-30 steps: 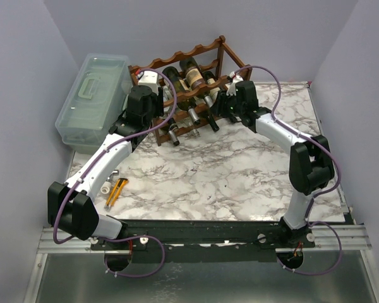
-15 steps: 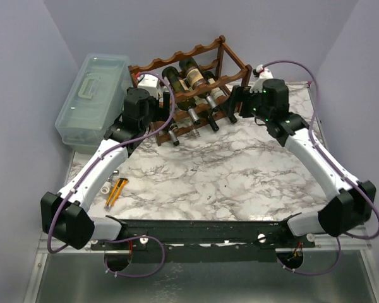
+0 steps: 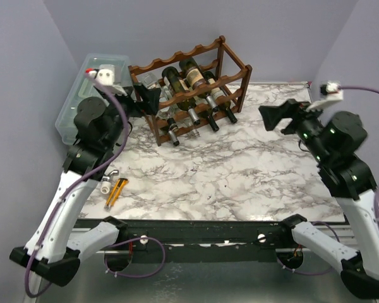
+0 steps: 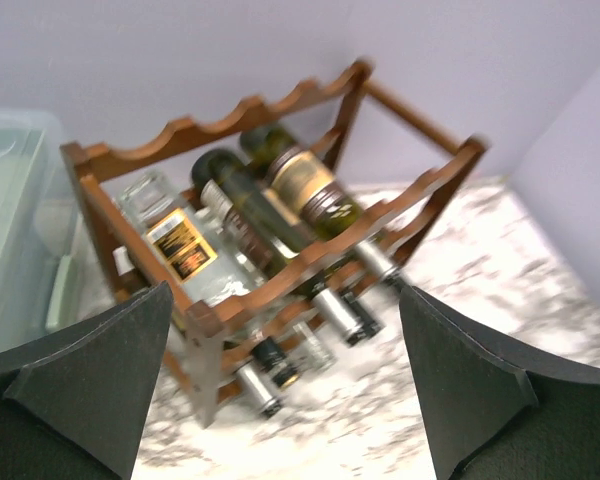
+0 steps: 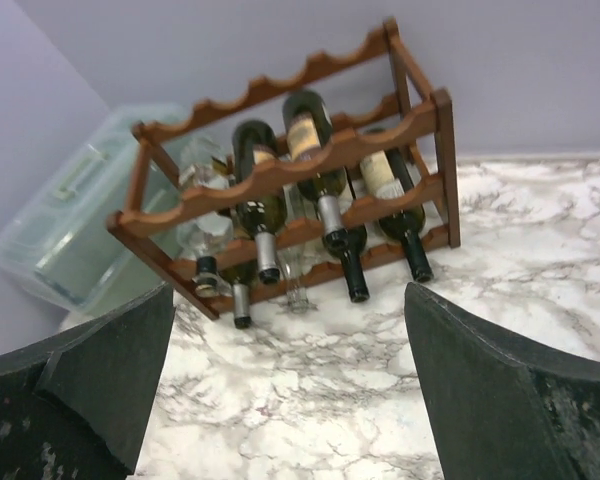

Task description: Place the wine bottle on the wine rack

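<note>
The dark reddish-brown wine rack point(image 3: 177, 61) stands at the back of the marble table, also shown in the left wrist view point(image 4: 230, 115) and the right wrist view point(image 5: 280, 172). Several wine bottles lie in it with their necks toward me, among them a dark wine bottle point(image 3: 194, 77) with a tan label point(image 5: 303, 135) on the upper tier. My left gripper point(image 3: 146, 100) hangs open just left of the rack, nothing between its fingers point(image 4: 285, 330). Right of the rack and clear of it, my right gripper point(image 3: 273, 118) is open and empty point(image 5: 290, 300).
A pale green translucent plastic box point(image 3: 91, 95) sits left of the rack against the wall. A yellow utility knife point(image 3: 115, 191) and a small white piece point(image 3: 106, 187) lie near the table's left front. Walls close in the back and both sides.
Both grippers opened and drew back from the rack, the left one rising to the left, the right one swinging out to the right. The bottles stayed in the rack.
</note>
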Robot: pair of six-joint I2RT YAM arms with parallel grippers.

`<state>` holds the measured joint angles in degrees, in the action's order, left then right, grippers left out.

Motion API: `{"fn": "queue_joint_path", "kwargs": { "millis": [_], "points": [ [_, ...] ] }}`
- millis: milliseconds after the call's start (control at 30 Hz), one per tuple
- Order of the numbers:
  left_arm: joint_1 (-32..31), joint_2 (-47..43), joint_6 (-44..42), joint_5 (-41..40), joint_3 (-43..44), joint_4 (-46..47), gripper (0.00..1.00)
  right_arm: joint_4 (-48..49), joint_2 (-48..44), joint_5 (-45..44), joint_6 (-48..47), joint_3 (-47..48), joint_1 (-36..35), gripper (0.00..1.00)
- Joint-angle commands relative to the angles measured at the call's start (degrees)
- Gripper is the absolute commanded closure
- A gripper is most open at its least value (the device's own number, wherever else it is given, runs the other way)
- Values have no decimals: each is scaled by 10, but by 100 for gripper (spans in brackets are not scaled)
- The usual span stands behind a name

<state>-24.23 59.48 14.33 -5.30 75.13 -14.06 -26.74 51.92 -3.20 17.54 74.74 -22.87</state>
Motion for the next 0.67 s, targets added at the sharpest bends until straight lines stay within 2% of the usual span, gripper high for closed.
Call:
{"fn": "queue_joint_path", "kwargs": {
  "millis": [0, 167, 367, 533, 633],
  "points": [
    [-1, -60, 108, 52, 9, 10, 4, 12, -90, -33, 24, 2, -3, 0],
    [-1, -109, 156, 63, -1, 18, 4, 23, -168, -89, 29, 3, -3, 0],
    [-1, -140, 159, 41, -7, 36, 4, 19, -221, -160, 21, 14, -3, 0],
    [-1, -149, 143, 24, -3, 38, 4, 41, -263, -174, 5, -2, -3, 0],
    [-1, -153, 141, 15, -4, 38, 4, 18, -258, -175, -3, 16, -2, 0]
  ]
}}
